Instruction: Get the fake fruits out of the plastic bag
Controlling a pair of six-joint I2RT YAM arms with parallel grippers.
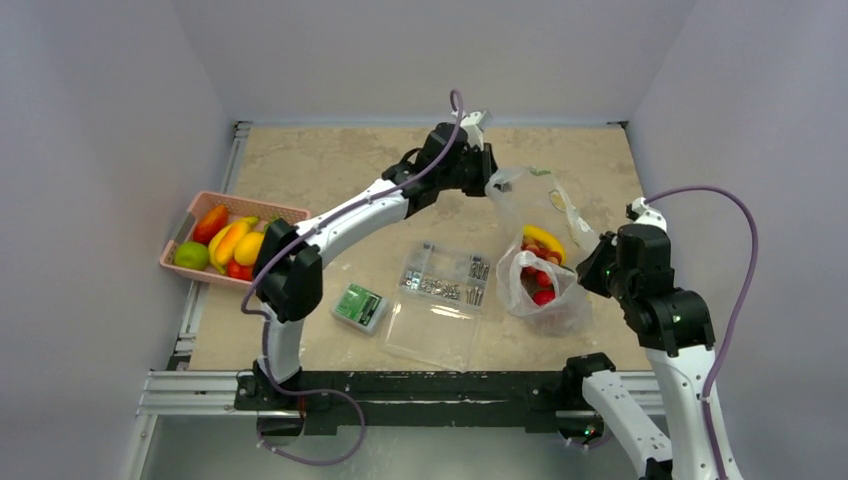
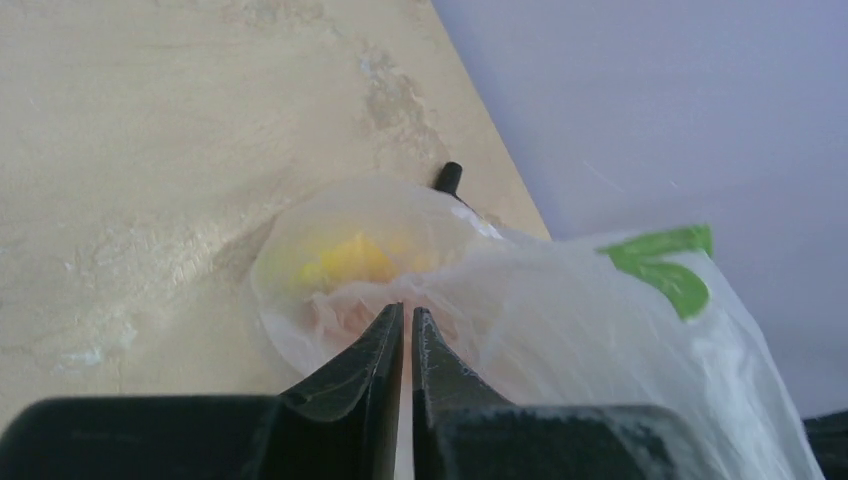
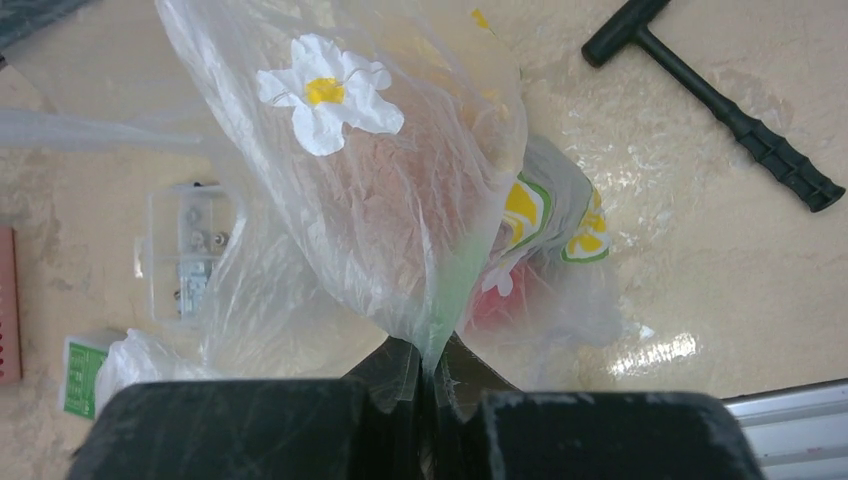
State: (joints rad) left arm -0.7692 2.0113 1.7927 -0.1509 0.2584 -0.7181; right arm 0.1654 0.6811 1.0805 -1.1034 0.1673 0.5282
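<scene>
The plastic bag lies right of the table's centre, stretched between both grippers. Inside it I see a yellow banana piece and red grapes. My left gripper is at the bag's far left corner, its jaws shut on the film; a yellow blur shows through the plastic. My right gripper is at the bag's right side, shut on a pinch of film. A red shape shows through the bag there.
A pink basket at the left holds a mango, yellow fruit and a lime. A clear box of metal parts, its open lid and a green packet lie in the middle. A black T-handled tool lies beyond the bag.
</scene>
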